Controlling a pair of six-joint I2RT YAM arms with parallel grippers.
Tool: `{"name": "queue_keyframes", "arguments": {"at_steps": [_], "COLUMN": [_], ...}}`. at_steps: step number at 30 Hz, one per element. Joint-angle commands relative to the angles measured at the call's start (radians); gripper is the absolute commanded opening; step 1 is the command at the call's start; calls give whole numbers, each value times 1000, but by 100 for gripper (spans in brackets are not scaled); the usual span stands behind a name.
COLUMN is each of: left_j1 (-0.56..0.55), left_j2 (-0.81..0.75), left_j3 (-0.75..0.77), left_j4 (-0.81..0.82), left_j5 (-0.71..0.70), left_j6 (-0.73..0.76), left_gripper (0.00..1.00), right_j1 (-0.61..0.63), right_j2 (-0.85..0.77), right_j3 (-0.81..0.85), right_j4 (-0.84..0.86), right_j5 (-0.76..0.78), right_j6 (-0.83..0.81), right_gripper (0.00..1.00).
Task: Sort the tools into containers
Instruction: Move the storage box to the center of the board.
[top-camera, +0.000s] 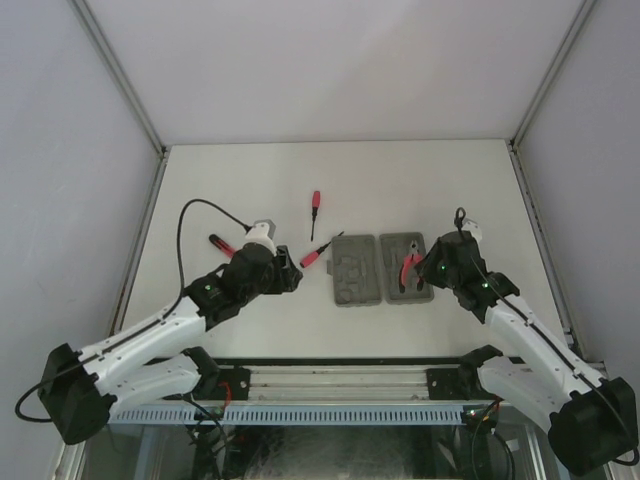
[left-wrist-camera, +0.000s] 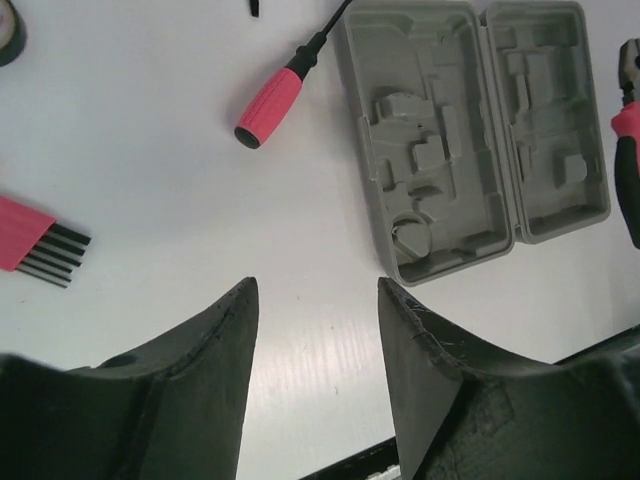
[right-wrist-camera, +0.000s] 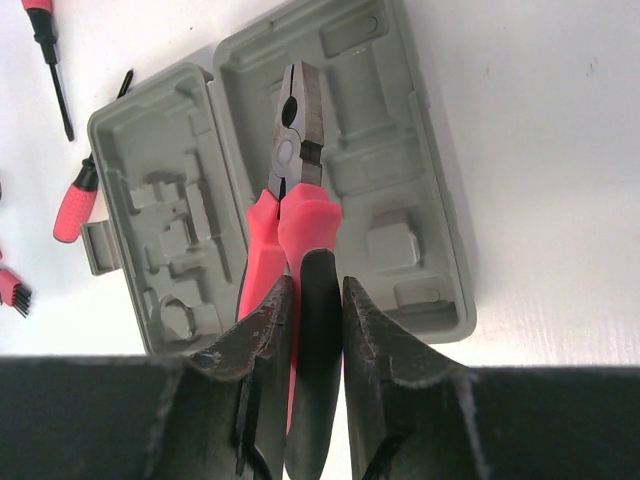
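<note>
No lettering, brand, number or sign is showing legibly in any view; the grey trays (left-wrist-camera: 460, 230), the pliers (right-wrist-camera: 297, 150) and the tabletop (top-camera: 420, 190) are carrying none.

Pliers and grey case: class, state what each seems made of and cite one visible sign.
The pliers: head looks like bare metal, grey with a dull sheen; handles seem rubber or plastic sleeves, matte red and black. The grey case: probably moulded plastic, matte, given its rounded formed recesses.
</note>
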Motion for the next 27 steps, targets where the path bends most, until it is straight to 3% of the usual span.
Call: {"name": "queue_keyframes", "arguments": {"at_steps": [1, 16, 27], "left_j1": [14, 17, 23], "left_j2": [103, 497, 643], "left_j3": [30, 238, 288], "left_j4": [138, 236, 224], "left_j5": [86, 193, 175], "left_j6": [-11, -18, -16], "left_gripper": [57, 64, 57], "right_j1": [-10, -21, -22], "right_j2": [-57, -191, -200], "right_j3": [4, -46, -47], "right_j4": [83, 36, 31], "right_j5": [-24, -60, -69], "right_j6": [-20, 11, 10], "right_gripper": [0, 0, 0]}}
